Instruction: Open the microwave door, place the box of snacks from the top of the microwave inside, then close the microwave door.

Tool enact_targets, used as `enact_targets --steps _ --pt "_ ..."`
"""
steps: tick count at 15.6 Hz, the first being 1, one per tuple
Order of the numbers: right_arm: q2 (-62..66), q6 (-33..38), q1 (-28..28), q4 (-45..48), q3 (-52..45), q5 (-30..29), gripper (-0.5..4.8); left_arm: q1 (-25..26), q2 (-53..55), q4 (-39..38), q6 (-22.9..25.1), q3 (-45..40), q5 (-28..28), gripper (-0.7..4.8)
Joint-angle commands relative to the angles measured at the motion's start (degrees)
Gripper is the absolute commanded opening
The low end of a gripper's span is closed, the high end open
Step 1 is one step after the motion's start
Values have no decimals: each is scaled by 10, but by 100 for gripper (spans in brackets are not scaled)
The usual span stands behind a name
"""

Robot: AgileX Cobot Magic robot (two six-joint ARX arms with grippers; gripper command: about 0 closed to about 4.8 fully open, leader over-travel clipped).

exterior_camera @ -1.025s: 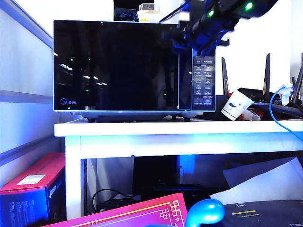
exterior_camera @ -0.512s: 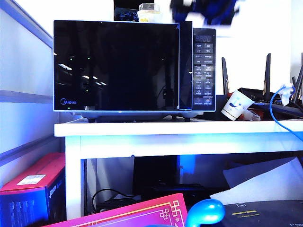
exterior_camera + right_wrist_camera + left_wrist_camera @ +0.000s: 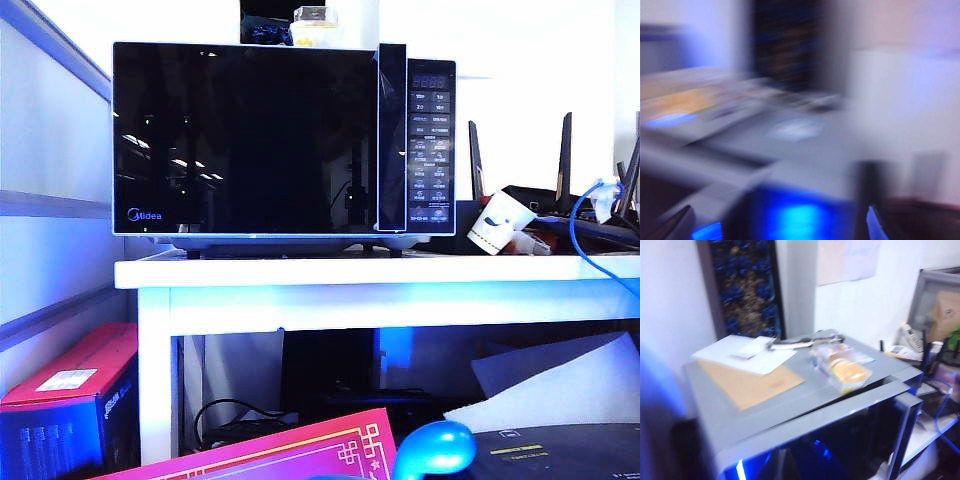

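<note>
The black microwave (image 3: pixel 285 140) stands on a white table, its button panel (image 3: pixel 431 145) on the right. The glossy microwave door (image 3: pixel 245 140) faces me, and its handle strip (image 3: pixel 391 140) stands slightly proud of the panel. The box of snacks (image 3: pixel 315 25) sits on top; the left wrist view shows it as a clear tub with yellow contents (image 3: pixel 842 369) near the front edge. Neither arm appears in the exterior view. My left gripper hovers above the microwave, with only a dark blur (image 3: pixel 670 450) that may be a finger. My right gripper (image 3: pixel 774 227) is open and empty over the grey top (image 3: pixel 805 150).
A dark box of blue-wrapped items (image 3: pixel 742 285) stands behind the tub. White papers and a brown envelope (image 3: pixel 747 382) lie on the microwave top. A white paper cup (image 3: pixel 498 222), routers with antennas (image 3: pixel 565 150) and a blue cable (image 3: pixel 580 235) crowd the white table (image 3: pixel 380 272) at the right.
My right arm was at the handle strip in front of the button panel. It has risen away and left the exterior view, so the panel is uncovered.
</note>
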Motion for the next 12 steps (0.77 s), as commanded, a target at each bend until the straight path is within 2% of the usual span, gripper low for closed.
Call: enact_targets --steps 1,3,4,8,12 --pt "26 79 -42 -3 2 -193 471 -23 23 58 0 1 2 -6" --pt "57 91 -46 -3 2 -274 471 -36 53 90 0 1 2 -6" --pt "69 96 -45 -4 2 -287 471 -37 66 97 0 1 2 -5" --pt "122 142 -41 46 3 -320 472 -39 111 126 1 1 0 -6" --pt "141 155 -26 66 20 -341 471 -40 127 174 1 1 1 -6"
